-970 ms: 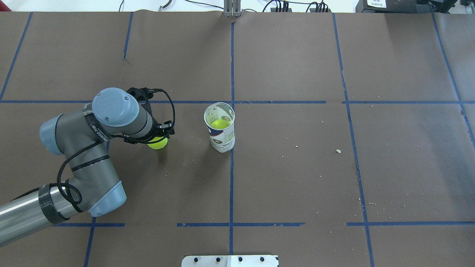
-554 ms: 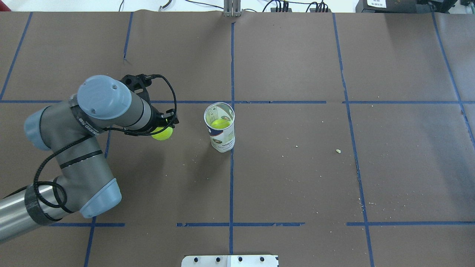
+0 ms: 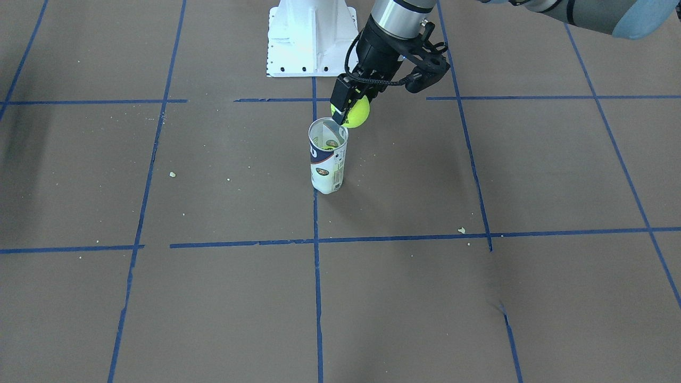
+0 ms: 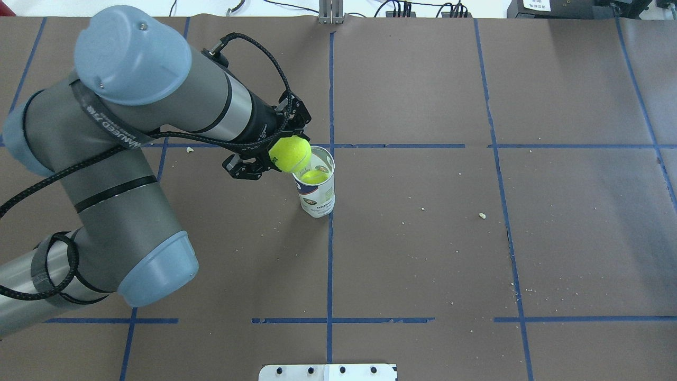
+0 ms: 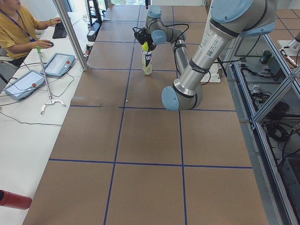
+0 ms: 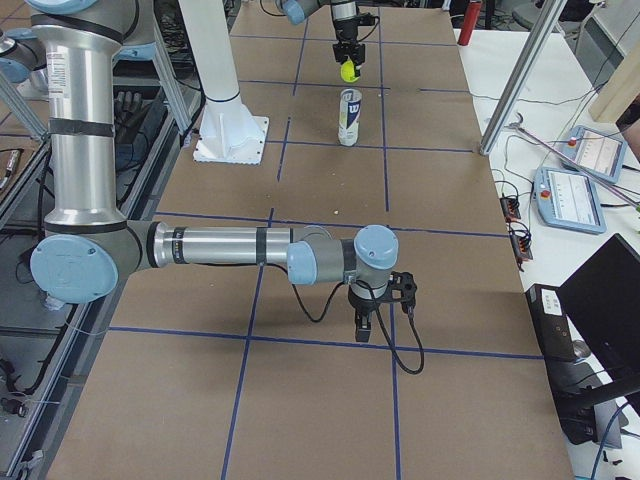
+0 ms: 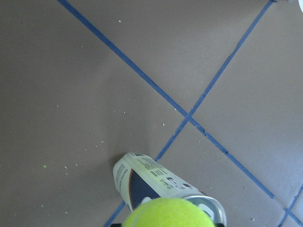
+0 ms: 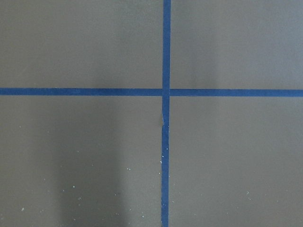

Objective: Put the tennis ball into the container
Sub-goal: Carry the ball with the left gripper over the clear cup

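The tennis ball (image 4: 291, 152) is a fuzzy yellow-green ball held in the air by my left gripper (image 4: 285, 151), which is shut on it. It hangs just above the silvery rim of the container (image 4: 318, 200), over the rim's side nearest the left arm. The clear tube with a white and navy label stands upright on the centre tape line, with another yellow-green ball (image 4: 314, 177) inside. From the front, the held ball (image 3: 355, 113) sits above and to the right of the tube's rim. My right gripper (image 6: 378, 325) hovers low over the table far from the tube; I cannot tell its state.
Brown paper with blue tape lines (image 4: 330, 264) covers the table, with scattered crumbs (image 4: 482, 215). The white robot base (image 3: 311, 42) stands behind the tube. An operator (image 5: 18, 28) sits at a side desk with tablets, and a red cylinder (image 5: 14, 199) lies there.
The left arm has risen and swung right, carrying the ball from low near the table up to the tube's rim. The tube has not moved.
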{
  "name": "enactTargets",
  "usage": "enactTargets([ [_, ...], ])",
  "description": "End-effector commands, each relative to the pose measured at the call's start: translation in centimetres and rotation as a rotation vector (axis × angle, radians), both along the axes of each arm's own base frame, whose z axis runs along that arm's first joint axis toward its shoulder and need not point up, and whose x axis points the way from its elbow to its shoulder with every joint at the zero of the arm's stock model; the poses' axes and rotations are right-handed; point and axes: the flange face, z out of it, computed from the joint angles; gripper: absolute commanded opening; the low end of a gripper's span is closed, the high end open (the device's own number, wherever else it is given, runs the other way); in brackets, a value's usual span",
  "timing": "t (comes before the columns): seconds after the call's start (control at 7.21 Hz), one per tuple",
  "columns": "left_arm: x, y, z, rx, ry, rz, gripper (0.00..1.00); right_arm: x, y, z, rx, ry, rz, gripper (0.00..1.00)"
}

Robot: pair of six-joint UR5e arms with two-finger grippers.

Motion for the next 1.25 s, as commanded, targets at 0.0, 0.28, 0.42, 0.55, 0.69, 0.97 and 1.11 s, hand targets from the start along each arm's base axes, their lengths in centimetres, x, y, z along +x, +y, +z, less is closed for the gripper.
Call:
enactTargets([
  [0.0, 1.9, -0.7, 0.2, -0.026, -0.025, 0.007, 0.09, 0.0, 0.0, 0.0, 0.0, 0.0, 0.0, 1.0],
  [0.28, 2.5, -0.9, 0.5, -0.015, -0.033, 0.012, 0.34, 0.0, 0.0, 0.0, 0.0, 0.0, 0.0, 1.0],
  [0.42, 2.9, -1.1, 0.2, -0.006, -0.022, 0.013, 0.4, 0.0, 0.0, 0.0, 0.0, 0.0, 0.0, 1.0],
  [0.55, 3.4, -1.5, 0.0, -0.009, -0.028, 0.012, 0.44, 0.0, 0.1, 0.1, -0.001, 0.0, 0.0, 1.0],
  [0.69, 3.4, -1.4, -0.1, -0.008, -0.026, 0.012, 0.5, 0.0, 0.0, 0.0, 0.0, 0.0, 0.0, 1.0],
  [0.97, 3.3, -1.4, -0.1, -0.007, -0.026, 0.011, 1.0, 0.0, 0.0, 0.0, 0.0, 0.0, 0.0, 1.0],
  [1.11, 3.3, -1.4, -0.1, -0.007, -0.026, 0.011, 1.0, 0.0, 0.0, 0.0, 0.0, 0.0, 0.0, 1.0],
])
